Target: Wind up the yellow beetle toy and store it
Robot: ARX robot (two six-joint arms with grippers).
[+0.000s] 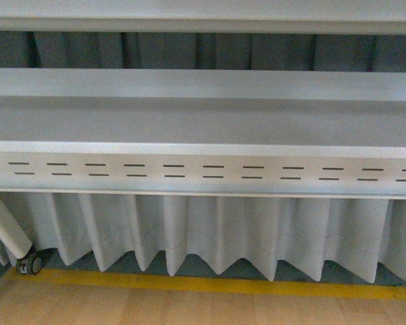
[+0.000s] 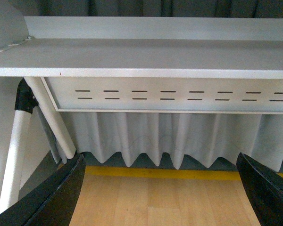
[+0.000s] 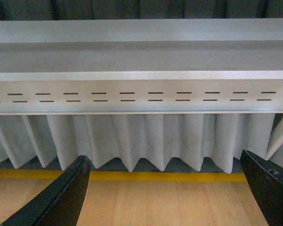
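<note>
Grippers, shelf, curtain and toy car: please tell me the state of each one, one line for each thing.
Left gripper: open, fingers wide apart, holding nothing.
Right gripper: open, fingers wide apart, holding nothing.
Shelf: level, nothing seen on its top.
Curtain: hanging in folds under the shelf, its hem above the floor.
Caster wheel: resting on the floor.
Yellow toy car: not visible in any view.

The front view faces a long white metal shelf with a slotted front panel [image 1: 210, 172] from slightly above, and both wrist views also look from slightly above, over pale wooden floor [image 2: 160, 202], all three sharing the pleated white curtain [image 3: 146, 139] and yellow floor stripe [image 1: 210, 284].
</note>
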